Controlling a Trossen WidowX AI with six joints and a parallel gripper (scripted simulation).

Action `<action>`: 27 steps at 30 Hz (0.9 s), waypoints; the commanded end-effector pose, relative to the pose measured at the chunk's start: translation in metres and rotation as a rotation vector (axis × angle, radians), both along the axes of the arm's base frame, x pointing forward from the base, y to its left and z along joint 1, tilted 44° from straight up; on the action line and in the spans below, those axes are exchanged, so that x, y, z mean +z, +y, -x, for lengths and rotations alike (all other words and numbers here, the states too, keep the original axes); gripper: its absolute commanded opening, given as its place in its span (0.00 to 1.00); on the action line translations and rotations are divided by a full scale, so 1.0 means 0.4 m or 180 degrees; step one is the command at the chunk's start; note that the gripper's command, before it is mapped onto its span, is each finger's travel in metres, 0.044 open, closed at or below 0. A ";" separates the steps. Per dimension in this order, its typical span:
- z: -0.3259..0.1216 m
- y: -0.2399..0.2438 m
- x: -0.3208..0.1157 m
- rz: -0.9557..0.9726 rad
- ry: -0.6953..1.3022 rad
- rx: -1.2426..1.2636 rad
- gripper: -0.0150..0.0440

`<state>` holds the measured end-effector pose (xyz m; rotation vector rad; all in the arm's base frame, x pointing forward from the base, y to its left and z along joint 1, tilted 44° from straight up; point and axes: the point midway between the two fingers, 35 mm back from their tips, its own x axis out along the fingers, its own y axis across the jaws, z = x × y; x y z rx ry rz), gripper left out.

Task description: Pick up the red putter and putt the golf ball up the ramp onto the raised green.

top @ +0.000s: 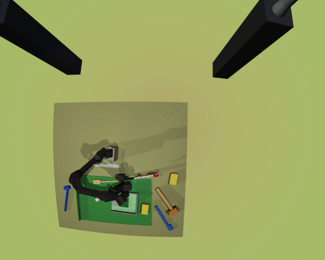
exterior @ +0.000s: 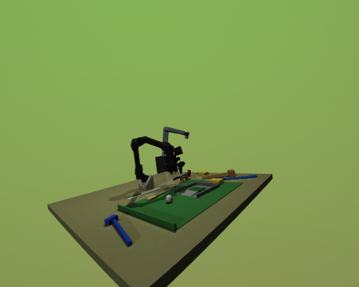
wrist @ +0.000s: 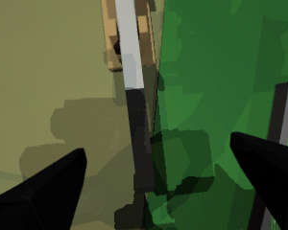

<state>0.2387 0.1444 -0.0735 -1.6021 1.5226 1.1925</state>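
On a flat olive-brown table (top: 73, 117), a smooth dark green mat (top: 101, 215) with a low raised wall on one side carries a square grey-framed raised green (top: 133, 205) with a paler green top; nothing sits inside its frame. Black and jointed, the arm (top: 85, 168) rises from its grey base, folds at the elbow and reaches over the mat's edge, gripper (wrist: 156, 179) pointing down with jaws spread wide and empty. Directly below them lies the red putter (top: 145, 176), a slim rod with black grip, white shaft and red head, resting on a small wooden stand (wrist: 110, 43) just off the mat. Smallest, the white round golf ball (exterior: 169, 198) sits on the mat, well apart from the putter.
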 end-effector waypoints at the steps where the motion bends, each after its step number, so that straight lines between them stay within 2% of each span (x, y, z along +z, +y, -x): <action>1: 0.020 -0.007 0.005 0.0180 0.0066 0.0012 1.00; 27: 0.029 -0.095 -0.092 0.0186 0.0064 0.0012 1.00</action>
